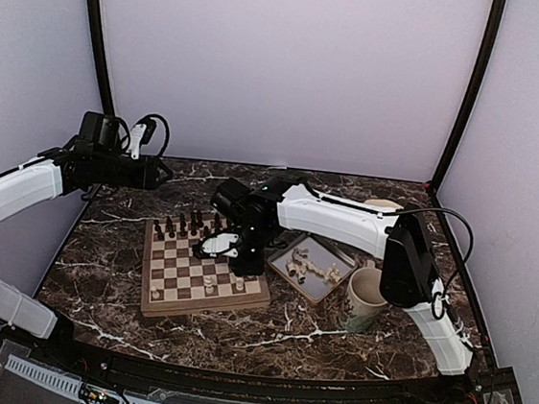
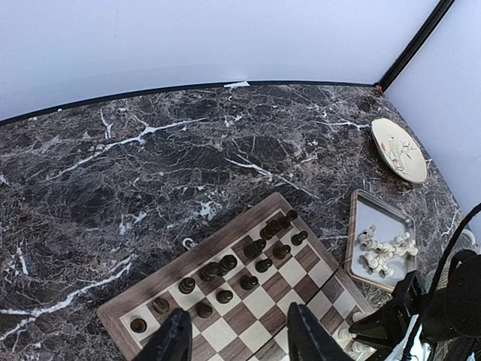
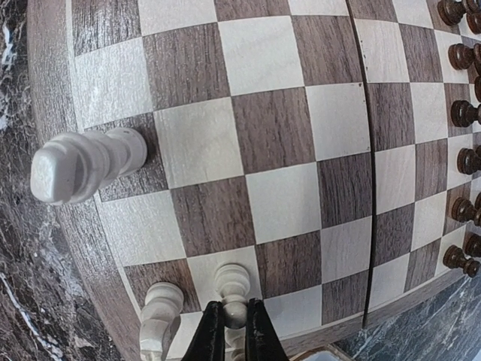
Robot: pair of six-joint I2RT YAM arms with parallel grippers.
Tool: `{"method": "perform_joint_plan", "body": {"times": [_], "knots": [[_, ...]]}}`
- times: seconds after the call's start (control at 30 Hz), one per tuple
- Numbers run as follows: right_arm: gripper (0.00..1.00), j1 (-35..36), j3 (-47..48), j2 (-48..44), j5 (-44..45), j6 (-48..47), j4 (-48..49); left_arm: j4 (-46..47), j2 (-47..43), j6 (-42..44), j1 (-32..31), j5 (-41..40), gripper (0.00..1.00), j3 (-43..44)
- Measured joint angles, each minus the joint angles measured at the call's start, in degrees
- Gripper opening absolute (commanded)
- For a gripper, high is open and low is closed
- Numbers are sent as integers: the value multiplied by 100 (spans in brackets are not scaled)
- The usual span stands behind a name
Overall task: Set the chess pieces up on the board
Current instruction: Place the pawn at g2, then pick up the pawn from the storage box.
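The board [image 1: 180, 283] lies left of the table's middle, with dark chessmen [image 1: 184, 224] along its far side. My right gripper [image 1: 233, 252] hangs low over the board's right part, shut on a cream-white chess piece [image 3: 234, 289] that stands on a light square near the rim. Two more white pieces [image 3: 81, 164] [image 3: 159, 314] stand close to it on the board [image 3: 278, 128]. Several other white chess pieces [image 1: 309, 264] lie in the grey tray [image 1: 334, 251]. My left gripper [image 2: 240, 344] hovers high over the board's far left, open with nothing between its fingers.
A mug [image 1: 365, 299] stands just right of the tray, by the right arm's elbow. A small decorated plate [image 2: 399, 149] lies at the back right corner. Walls close the table in at the back and on both sides.
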Motion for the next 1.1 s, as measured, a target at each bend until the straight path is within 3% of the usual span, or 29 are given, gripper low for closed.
{"method": "perform_joint_plan", "body": {"times": [0.33, 0.73, 0.9, 1.1], "knots": [[19, 4, 20, 2, 7, -11, 0, 0, 4, -2, 0, 2, 45, -39], [24, -2, 111, -234, 79, -24, 22, -111, 229, 50, -39, 87, 44, 109], [24, -168, -280, -1080, 70, -24, 111, -444, 774, 254, -444, -20, 44, 898], [25, -1082, -1755, -2798, -20, 15, 586, -780, 1788, 549, -1497, -103, 43, 2092]]}}
